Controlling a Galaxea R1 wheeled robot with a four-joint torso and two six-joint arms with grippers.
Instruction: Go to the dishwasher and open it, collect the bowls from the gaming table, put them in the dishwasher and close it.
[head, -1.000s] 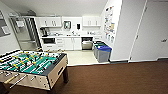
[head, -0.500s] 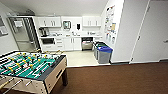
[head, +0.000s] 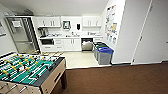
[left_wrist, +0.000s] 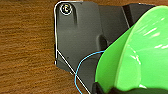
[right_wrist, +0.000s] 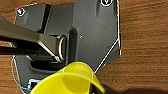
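Note:
In the left wrist view a lime green bowl (left_wrist: 140, 55) hangs tilted over brown wood-grain floor, and my left gripper (left_wrist: 112, 90) is shut on its rim. The right wrist view has a yellow bowl (right_wrist: 72, 80) above the same floor, with my right gripper (right_wrist: 93, 89) shut on its edge. Far ahead in the head view, the dishwasher (head: 87, 45) sits under the white kitchenette counter, its steel front below a dark band. I cannot tell whether its door is open. The gaming table is in view at the left.
A table-football table (head: 30, 68) with a green field and rods stands close at the left. Blue-lidded bins (head: 104, 55) stand by the white wall (head: 127, 37) right of the dishwasher. Brown wood-grain floor (head: 120, 80) leads to pale kitchen floor (head: 80, 58).
The whole head picture has shifted slightly, so the camera has moved a little. The kitchenette and bins sit a bit lower in the picture. Nothing in the room has moved.

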